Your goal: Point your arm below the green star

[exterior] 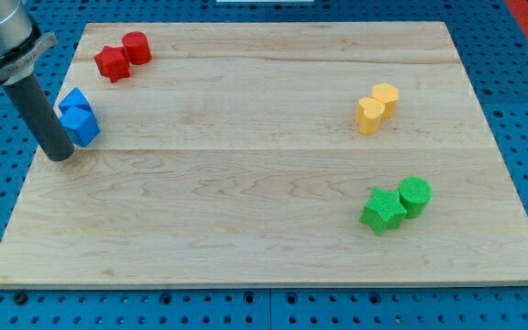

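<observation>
The green star (382, 210) lies at the view's lower right on the wooden board (246, 211), touching a green cylinder (415, 195) on its right. My tip (60, 156) rests on the board at the view's far left, just left of and below the two blue blocks (79, 116). The tip is far from the green star, about two thirds of the board width to its left.
A red star (113, 63) and a red cylinder (137, 47) sit together at the view's top left. A yellow heart (369, 115) and a yellow cylinder-like block (386, 97) sit at the right. Blue perforated table surrounds the board.
</observation>
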